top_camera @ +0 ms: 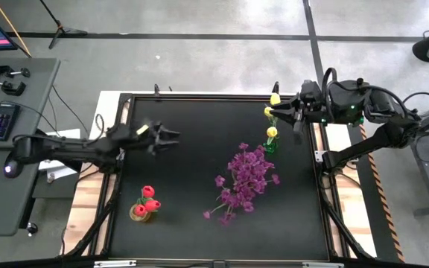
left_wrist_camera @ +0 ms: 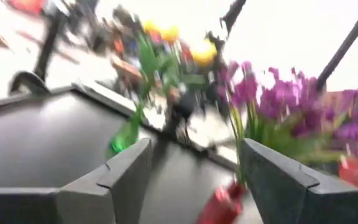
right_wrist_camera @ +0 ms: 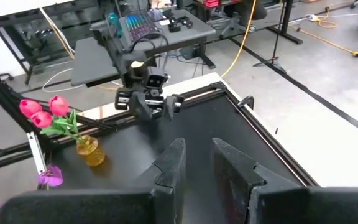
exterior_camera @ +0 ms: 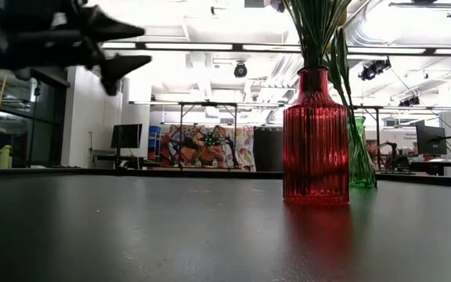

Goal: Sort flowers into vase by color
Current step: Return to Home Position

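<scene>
**Step in hand.** Sorting looks complete, and I judge this to be the return to rest. No loose flower shows on the matte black table [top_camera: 192, 119].

**Location of flowers.**
- The purple small-blossomed sprays [top_camera: 246, 175] stand in the red ribbed glass vase [exterior_camera: 315, 141], near the table's middle.
- The yellow tulips [top_camera: 272, 132] stand in the green translucent vase [exterior_camera: 360, 157], toward the right arm's side.
- The red tulips [top_camera: 149, 199] stand in the small amber-yellow glass vase [right_wrist_camera: 92, 151], on the left arm's side.

**Pincers.**
- The left pincer [top_camera: 170, 139] hangs above bare table, well apart from every vase. Its fingers are spread wide and grip nothing.
- The right pincer [right_wrist_camera: 197, 149] sits at the table's far right edge, near the yellow tulips. Its fingers are parted by a narrower gap and are likewise empty.

**Next move.** Each arm should fold back toward its own base. The right arm needs care to keep clear of the tulip heads beside it.

**Materials.** The red vase is fluted, straight-walled and narrow at the neck, and light passes through it. The stems are thin and green with long leaves, and would probably flex and shift if brushed.
</scene>
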Tool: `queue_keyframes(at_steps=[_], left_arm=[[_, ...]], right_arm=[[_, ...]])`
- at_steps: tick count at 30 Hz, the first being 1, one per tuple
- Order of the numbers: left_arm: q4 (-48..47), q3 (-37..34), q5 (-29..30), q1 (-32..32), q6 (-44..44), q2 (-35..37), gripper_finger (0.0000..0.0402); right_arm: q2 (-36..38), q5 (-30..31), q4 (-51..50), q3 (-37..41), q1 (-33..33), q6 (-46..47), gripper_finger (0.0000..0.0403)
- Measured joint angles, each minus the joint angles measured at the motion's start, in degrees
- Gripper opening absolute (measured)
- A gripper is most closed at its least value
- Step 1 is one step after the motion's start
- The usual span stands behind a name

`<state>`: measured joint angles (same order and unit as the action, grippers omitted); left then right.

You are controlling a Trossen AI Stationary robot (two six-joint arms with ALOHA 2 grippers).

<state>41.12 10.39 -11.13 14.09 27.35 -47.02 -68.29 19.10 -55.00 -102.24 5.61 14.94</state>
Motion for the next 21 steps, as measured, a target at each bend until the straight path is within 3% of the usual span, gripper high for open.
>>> queue_keyframes(at_steps=[3, 6, 9, 13, 17, 21], left_arm=[[8.8, -6.6, 6.4, -1.4, 2.6, 3.4, 0.0211], [11.6, -9.8, 9.8, -3.0, 3.7, 5.2, 0.0174], [9.8, -9.6, 9.9, -4.8, 1.2, 6.2, 0.0112], [9.6, -9.6, 9.9, -6.5, -1.1, 6.2, 0.0016], [9.8, -9.6, 9.8, -7.2, -0.5, 6.2, 0.0010], [9.7, -9.6, 9.0, -7.4, -0.9, 6.2, 0.0003]], right_arm=[[0.0, 0.0, 0.0, 0.0, 0.0, 1.0, 0.0067], [0.0, -0.2, -0.2, 0.0, 0.0, 2.4, 0.0067], [0.2, -1.4, -4.7, 0.0, 0.0, 5.2, 0.0066], [0.2, -2.8, -18.9, 0.0, 0.9, 14.3, 0.0044], [1.1, -3.2, -29.9, 0.1, 3.8, 22.9, 0.0005], [7.8, -2.8, -27.2, 6.3, 8.0, 29.6, 0.0004]])
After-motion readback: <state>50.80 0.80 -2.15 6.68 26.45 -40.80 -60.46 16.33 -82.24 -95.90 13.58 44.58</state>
